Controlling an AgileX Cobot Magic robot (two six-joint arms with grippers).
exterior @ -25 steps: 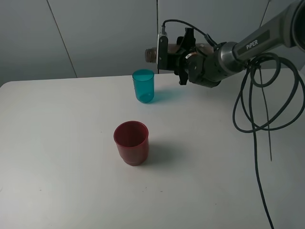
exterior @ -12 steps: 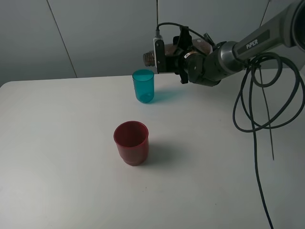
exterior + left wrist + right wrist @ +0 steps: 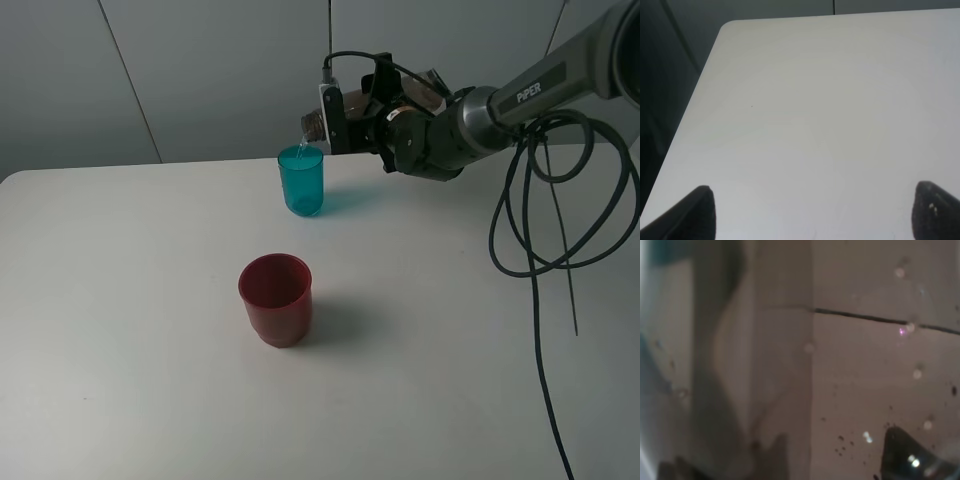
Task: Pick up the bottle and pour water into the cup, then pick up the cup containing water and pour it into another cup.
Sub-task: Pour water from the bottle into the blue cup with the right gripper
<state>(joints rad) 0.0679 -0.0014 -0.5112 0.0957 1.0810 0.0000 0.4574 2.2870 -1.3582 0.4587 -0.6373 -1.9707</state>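
The smoky brown bottle (image 3: 313, 122) lies almost level in the air, with my right gripper (image 3: 372, 112) shut on its body. Its open neck sits just above the far rim of the teal cup (image 3: 301, 180), and a thin stream of water falls from it into the cup. The arm's wrist hides most of the bottle's body. In the right wrist view the bottle's wet translucent wall (image 3: 840, 365) fills the picture. The dark-red cup (image 3: 276, 298) stands upright nearer the front, apart from both. My left gripper (image 3: 817, 215) is open over bare table (image 3: 815, 100), nothing between its fingertips (image 3: 700, 210).
The white table (image 3: 120, 330) has its left back corner near the wall. Black cables (image 3: 540, 200) loop down from the right arm over the table's right side. The left arm does not show in the high view.
The bottle's neck has moved left and tipped over the teal cup's rim. Water now runs from it; earlier none did. Both cups stayed put.
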